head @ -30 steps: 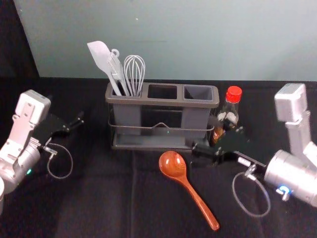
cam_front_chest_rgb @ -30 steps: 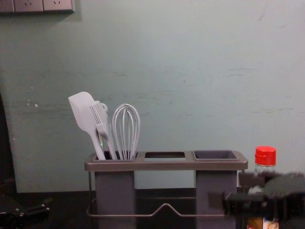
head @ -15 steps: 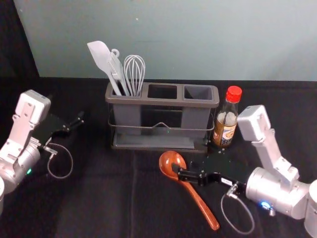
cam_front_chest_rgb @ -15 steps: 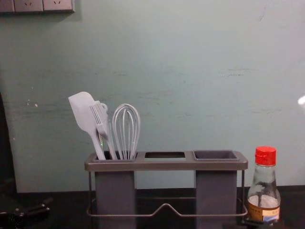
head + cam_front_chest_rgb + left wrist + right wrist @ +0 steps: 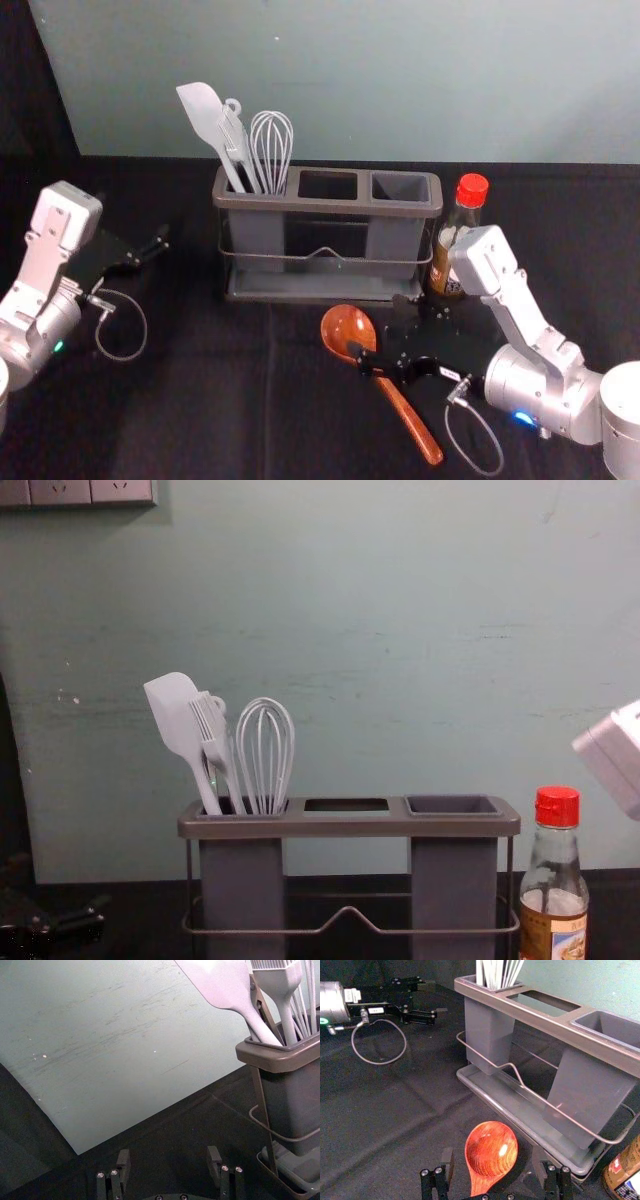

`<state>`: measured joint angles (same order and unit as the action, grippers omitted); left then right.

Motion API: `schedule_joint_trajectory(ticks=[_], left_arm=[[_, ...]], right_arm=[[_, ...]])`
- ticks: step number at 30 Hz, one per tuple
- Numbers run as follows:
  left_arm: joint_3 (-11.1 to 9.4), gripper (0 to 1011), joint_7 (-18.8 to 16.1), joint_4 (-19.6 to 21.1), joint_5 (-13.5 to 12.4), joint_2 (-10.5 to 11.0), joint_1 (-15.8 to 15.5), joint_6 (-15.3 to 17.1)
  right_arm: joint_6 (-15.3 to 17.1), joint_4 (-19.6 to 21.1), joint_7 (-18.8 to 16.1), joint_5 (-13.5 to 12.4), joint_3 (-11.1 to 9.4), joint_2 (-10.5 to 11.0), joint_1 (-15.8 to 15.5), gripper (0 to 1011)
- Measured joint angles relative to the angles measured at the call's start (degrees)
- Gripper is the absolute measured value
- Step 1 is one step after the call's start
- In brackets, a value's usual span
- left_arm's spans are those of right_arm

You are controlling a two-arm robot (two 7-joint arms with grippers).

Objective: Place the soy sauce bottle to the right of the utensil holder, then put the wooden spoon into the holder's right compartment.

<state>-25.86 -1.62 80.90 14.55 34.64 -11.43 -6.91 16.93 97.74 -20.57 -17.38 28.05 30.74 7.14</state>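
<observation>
Currently, the right gripper [image 5: 374, 325] is spread apart low over the round bowl of the glossy reddish-brown wooden spoon [image 5: 346, 322], with one fingertip crossing the bowl's near edge in the head view. Whether it touches the wood I cannot tell. In the right wrist view, the fingers of the right gripper [image 5: 492, 1162] stand well apart, one on either side of the bowl. The spoon lies on the black cloth [image 5: 200, 400] in front of the grey plastic utensil holder with a brown rim and wire rail [image 5: 330, 205], its handle slanting towards the robot and off to the right. Just beside the holder's right end, the clear glass soy sauce bottle with a red cap and printed label [image 5: 555, 880] stands upright. A white flat spatula [image 5: 172, 708], a white brush [image 5: 212, 730] and a white wire whisk [image 5: 265, 755] lean in the holder's left compartment [image 5: 240, 895]. Off to the left of the holder, the left gripper [image 5: 138, 225] is parked above the cloth, its fingers apart.
</observation>
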Motion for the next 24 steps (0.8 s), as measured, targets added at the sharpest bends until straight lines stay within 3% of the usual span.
schedule_joint_trajectory(ticks=[19, 24], left_arm=[[0.0, 1005, 0.0, 0.0, 0.0, 0.0, 0.0, 0.0], [0.0, 1005, 0.0, 0.0, 0.0, 0.0, 0.0, 0.0]], right_arm=[[0.0, 0.0, 0.0, -0.1, 0.1, 0.1, 0.0, 1003], [1.6, -0.2, 0.1, 0.4, 0.1, -0.7, -0.1, 1003]])
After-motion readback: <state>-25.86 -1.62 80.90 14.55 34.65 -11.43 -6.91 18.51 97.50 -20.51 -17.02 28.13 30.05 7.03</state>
